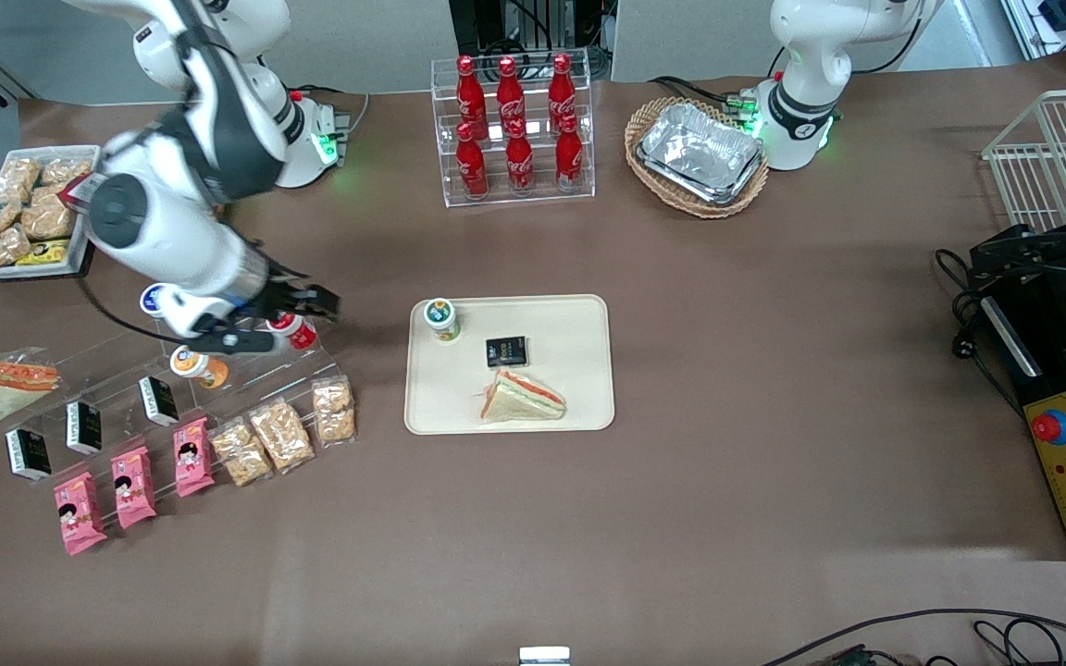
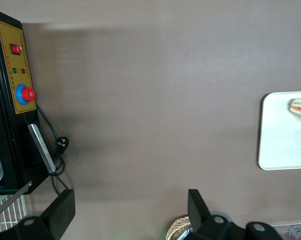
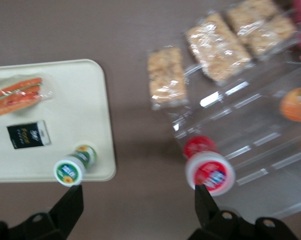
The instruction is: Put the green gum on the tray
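The green gum (image 1: 441, 317) stands upright in a corner of the cream-beige tray (image 1: 570, 398), the corner farthest from the front camera toward the working arm's end. In the right wrist view the green gum (image 3: 73, 166) shows its white-rimmed green lid at the tray's (image 3: 65, 100) edge. My gripper (image 1: 316, 302) hovers above the table between the tray and a clear display stand. In the wrist view the gripper (image 3: 138, 196) is open and empty, with bare table between its fingers.
A sandwich (image 1: 522, 396) and a black packet (image 1: 506, 351) lie on the tray. A red-lidded bottle (image 1: 293, 331), an orange-lidded bottle (image 1: 198, 363) and a blue-lidded bottle (image 1: 154, 298) sit on the clear stand (image 1: 246, 370). Snack bags (image 1: 281, 433) lie nearer the camera. A cola rack (image 1: 514, 129) stands farther back.
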Robot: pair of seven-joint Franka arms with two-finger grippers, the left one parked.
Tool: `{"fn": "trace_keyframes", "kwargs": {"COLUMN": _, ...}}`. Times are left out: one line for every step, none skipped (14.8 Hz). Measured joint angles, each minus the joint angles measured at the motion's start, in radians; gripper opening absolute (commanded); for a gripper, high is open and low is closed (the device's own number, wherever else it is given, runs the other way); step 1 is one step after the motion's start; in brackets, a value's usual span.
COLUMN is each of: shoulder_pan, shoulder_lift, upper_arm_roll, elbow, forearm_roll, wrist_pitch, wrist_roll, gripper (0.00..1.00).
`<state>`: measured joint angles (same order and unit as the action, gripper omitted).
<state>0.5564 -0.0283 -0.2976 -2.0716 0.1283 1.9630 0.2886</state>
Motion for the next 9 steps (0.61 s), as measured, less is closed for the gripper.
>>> {"fn": "trace_keyframes", "kwargs": {"shoulder_pan": -0.028, "shoulder_lift": -0.010, "upper_arm_roll": -0.001, "elbow": 0.042, "forearm_roll": -0.014, "wrist_pitch": -0.069, "wrist_roll": -0.014, "gripper": 1.00}}
{"fn": "trace_keyframes", "kwargs": {"shoulder_pan": -0.059, "shoulder_lift": -0.014, "upper_arm_roll": -0.001, "elbow": 0.091, "forearm_roll": -0.023, "wrist_pitch": -0.135, "wrist_roll": -0.040, "gripper": 1.00}}
{"fn": "trace_keyframes", "kwargs": {"shoulder_pan": -0.093, "shoulder_lift": -0.015, "upper_arm_roll": -0.001, "elbow": 0.138, "forearm_roll": -0.027, "wrist_pitch": -0.189, "wrist_roll": -0.079, "gripper": 1.00}}
{"fn": "trace_keyframes", "kwargs": {"shoulder_pan": -0.131, "shoulder_lift": -0.015, "upper_arm_roll": -0.002, "elbow": 0.177, "forearm_roll": -0.028, "wrist_pitch": -0.224, "wrist_roll": -0.129, "gripper": 1.00}}
{"fn": "trace_keyframes", "kwargs": {"shoulder_pan": -0.173, "shoulder_lift": -0.014, "upper_arm_roll": -0.003, "elbow": 0.208, "forearm_roll": -0.029, "wrist_pitch": -0.244, "wrist_roll": -0.188, "gripper": 1.00}}
{"fn": "trace_keyframes", "kwargs": {"shoulder_pan": -0.216, "shoulder_lift": -0.013, "upper_arm_roll": -0.003, "elbow": 0.233, "forearm_roll": -0.030, "wrist_pitch": -0.261, "wrist_roll": -0.245, "gripper": 1.00}}
{"fn": "trace_keyframes", "kwargs": {"shoulder_pan": -0.259, "shoulder_lift": -0.010, "upper_arm_roll": -0.004, "elbow": 0.258, "forearm_roll": -0.030, "wrist_pitch": -0.281, "wrist_roll": -0.298, "gripper": 1.00}}
{"fn": "trace_keyframes", "kwargs": {"shoulder_pan": -0.296, "shoulder_lift": -0.005, "upper_arm_roll": -0.005, "elbow": 0.288, "forearm_roll": -0.030, "wrist_pitch": -0.309, "wrist_roll": -0.337, "gripper": 1.00}}
{"fn": "trace_keyframes", "kwargs": {"shoulder_pan": -0.327, "shoulder_lift": 0.005, "upper_arm_roll": -0.005, "elbow": 0.326, "forearm_roll": -0.030, "wrist_pitch": -0.348, "wrist_roll": -0.363, "gripper": 1.00}}
